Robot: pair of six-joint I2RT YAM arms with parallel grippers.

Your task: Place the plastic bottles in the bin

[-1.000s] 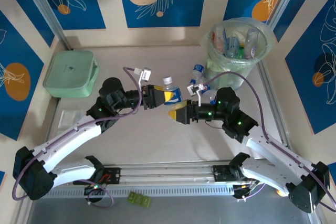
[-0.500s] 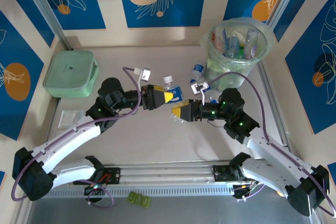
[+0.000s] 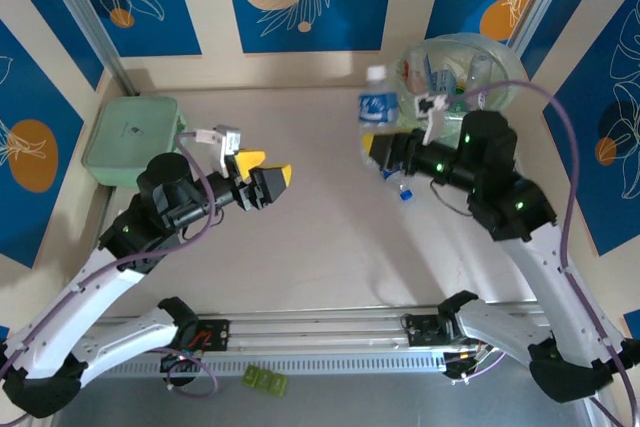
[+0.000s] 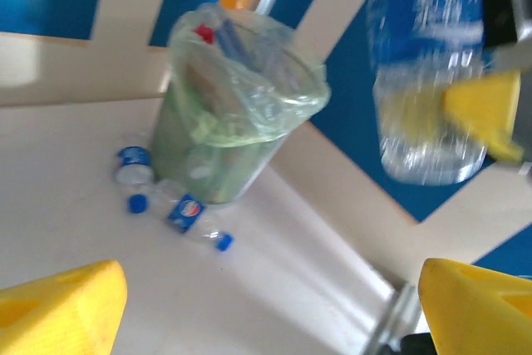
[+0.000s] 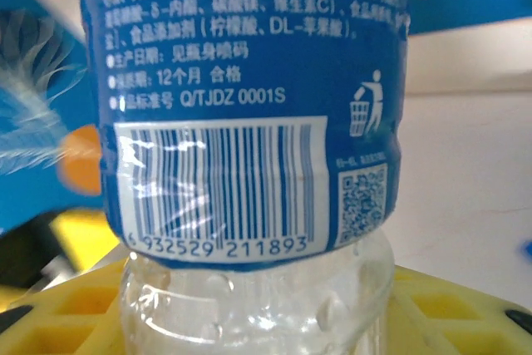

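Just left of the bin (image 3: pixel 506 83), the right gripper (image 3: pixel 380 147) clenches a blue-labelled bottle (image 3: pixel 377 105) upright and should clear the rim fully before letting go; the left gripper (image 3: pixel 267 169) gapes empty.

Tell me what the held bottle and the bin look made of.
Bottle: clear, glossy thin plastic, with a see-through dimpled body and a shiny blue film label. Bin: seemingly translucent plastic, lined with a thin, crinkled pale green bag, likely plastic film.
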